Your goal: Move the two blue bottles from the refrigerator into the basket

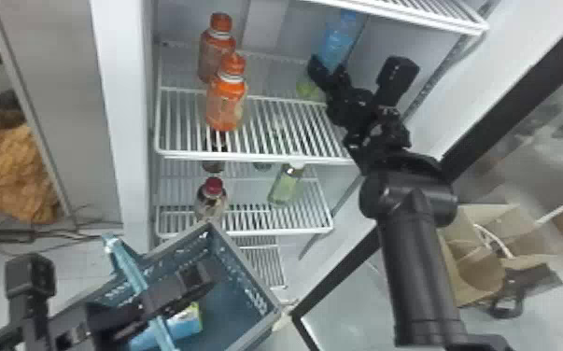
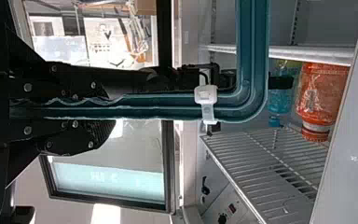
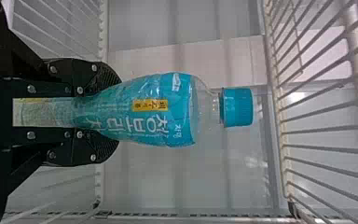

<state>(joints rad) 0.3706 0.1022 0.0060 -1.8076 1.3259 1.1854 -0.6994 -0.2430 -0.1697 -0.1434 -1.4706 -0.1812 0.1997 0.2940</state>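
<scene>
- So my right tool (image 1: pixel 327 72) is gripping a blue bottle (image 1: pixel 338 42) inside the refrigerator (image 1: pixel 121 93), both fingers clamping it around its narrow waist.
- That bottle is staying within the right-hand part of the fridge, over by the side wall, standing roughly upright with its cap pointing up and its greenish bottom end poking out below the fingers. I can't tell whether it's touching the shelf (image 1: pixel 247 157).
- My left tool (image 1: pixel 196 280) is clenching the teal handle (image 1: pixel 128 268) of the basket (image 1: pixel 247 284), and in the left wrist view a white clip (image 2: pixel 206 100) is sitting on that handle near the bend.
- The basket is hanging out in front of the fridge, low down, with its open top facing up.
- The other blue bottle (image 1: pixel 184 324) is lying in there, yellow-green end showing, partly hidden by the handle.
- Two orange bottles are standing on the left side of that same shelf, the front one (image 1: pixel 225 100) partly covering the rear one (image 1: pixel 214 46).
- One shelf down, a red-capped bottle (image 1: pixel 212 198) is sitting on the left and a green bottle (image 1: pixel 286 184) is sitting further right.
- Off to the right of the fridge, an open cardboard box (image 1: pixel 476 280) is sitting there too.
</scene>
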